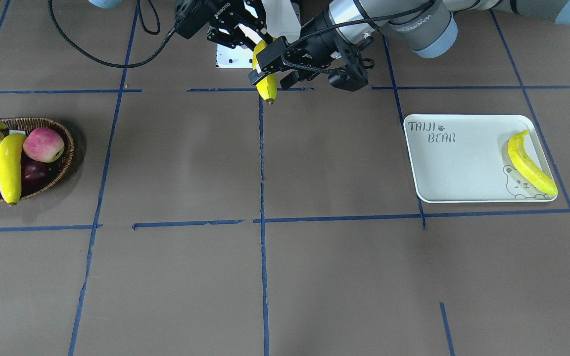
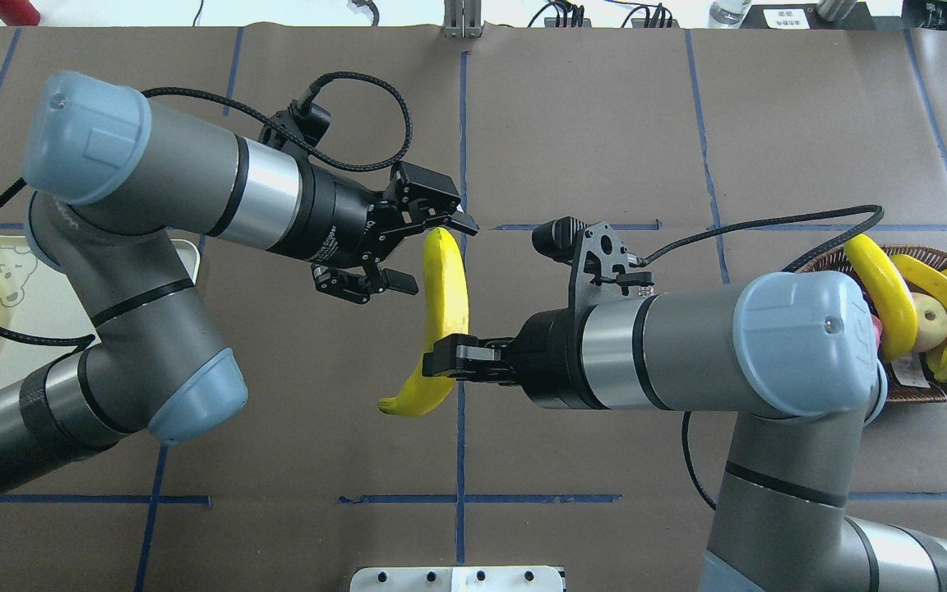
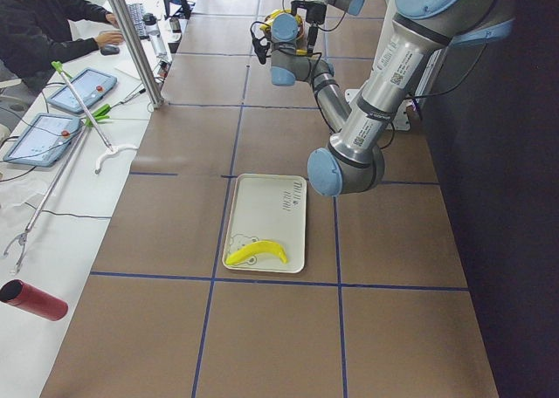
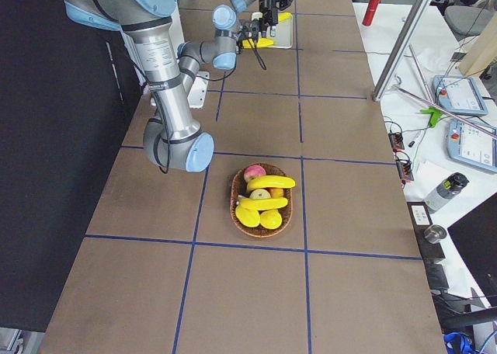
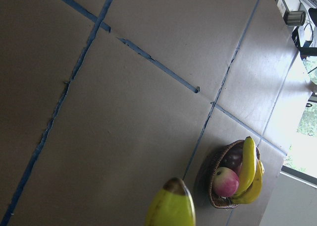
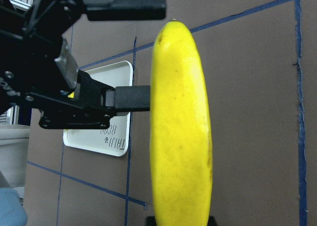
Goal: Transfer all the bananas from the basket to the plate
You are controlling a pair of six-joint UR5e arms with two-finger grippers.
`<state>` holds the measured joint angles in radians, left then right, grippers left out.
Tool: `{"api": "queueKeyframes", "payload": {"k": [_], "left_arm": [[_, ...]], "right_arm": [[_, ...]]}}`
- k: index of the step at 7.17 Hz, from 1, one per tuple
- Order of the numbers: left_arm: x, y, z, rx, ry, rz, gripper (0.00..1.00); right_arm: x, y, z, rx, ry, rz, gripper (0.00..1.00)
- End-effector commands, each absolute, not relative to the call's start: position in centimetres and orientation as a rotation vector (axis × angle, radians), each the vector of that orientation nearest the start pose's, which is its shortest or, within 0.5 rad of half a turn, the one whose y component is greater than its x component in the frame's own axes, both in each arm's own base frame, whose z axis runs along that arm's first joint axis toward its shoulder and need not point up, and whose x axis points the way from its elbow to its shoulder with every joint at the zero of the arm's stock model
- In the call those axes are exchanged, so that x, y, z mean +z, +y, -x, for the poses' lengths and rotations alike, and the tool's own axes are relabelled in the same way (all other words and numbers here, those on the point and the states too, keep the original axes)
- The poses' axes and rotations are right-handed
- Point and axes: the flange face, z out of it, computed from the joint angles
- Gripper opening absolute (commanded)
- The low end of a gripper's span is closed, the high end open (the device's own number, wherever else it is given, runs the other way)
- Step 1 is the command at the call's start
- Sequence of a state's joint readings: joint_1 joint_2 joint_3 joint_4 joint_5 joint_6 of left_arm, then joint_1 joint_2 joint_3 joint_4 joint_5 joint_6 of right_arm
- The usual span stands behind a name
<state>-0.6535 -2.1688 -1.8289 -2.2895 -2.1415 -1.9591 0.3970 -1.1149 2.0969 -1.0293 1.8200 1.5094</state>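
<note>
Left end effector (image 2: 441, 256), beside the plate (image 1: 463, 163) lettered "TAIJI BEAR" where one banana (image 1: 530, 163) lies by the bear drawing (image 1: 525, 185), gapes wide, fingers (image 2: 395, 282) flanking the far end of a second banana (image 2: 446, 288). Right end effector (image 2: 447, 362), marked "ROBOTIQ", pinches that banana's middle, holding it above the table (image 1: 314, 277). More bananas (image 2: 880, 296) sit with apples (image 1: 43, 144) in the basket (image 2: 934, 393) at far right.

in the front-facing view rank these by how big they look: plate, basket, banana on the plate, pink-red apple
1. plate
2. basket, though the view's left edge cuts it off, so its full size is unsure
3. banana on the plate
4. pink-red apple
</note>
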Motion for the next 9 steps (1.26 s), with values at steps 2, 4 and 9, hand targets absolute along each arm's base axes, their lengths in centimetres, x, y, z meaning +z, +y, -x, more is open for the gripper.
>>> {"api": "queueKeyframes", "payload": {"k": [2, 4, 9], "left_arm": [[11.7, -40.9, -41.5, -0.336, 1.574, 0.224, 0.19], [11.8, -40.6, -41.0, -0.297, 1.575, 0.189, 0.00], [13.1, -43.6, -38.8, -0.365, 1.513, 0.167, 0.00]], "right_arm": [[12.2, -29.6, 42.5, 0.078, -1.520, -0.154, 0.02], [12.0, -29.7, 42.2, 0.086, -1.534, -0.165, 0.27], [11.6, -29.6, 41.5, 0.127, -1.572, -0.135, 1.00]]}}
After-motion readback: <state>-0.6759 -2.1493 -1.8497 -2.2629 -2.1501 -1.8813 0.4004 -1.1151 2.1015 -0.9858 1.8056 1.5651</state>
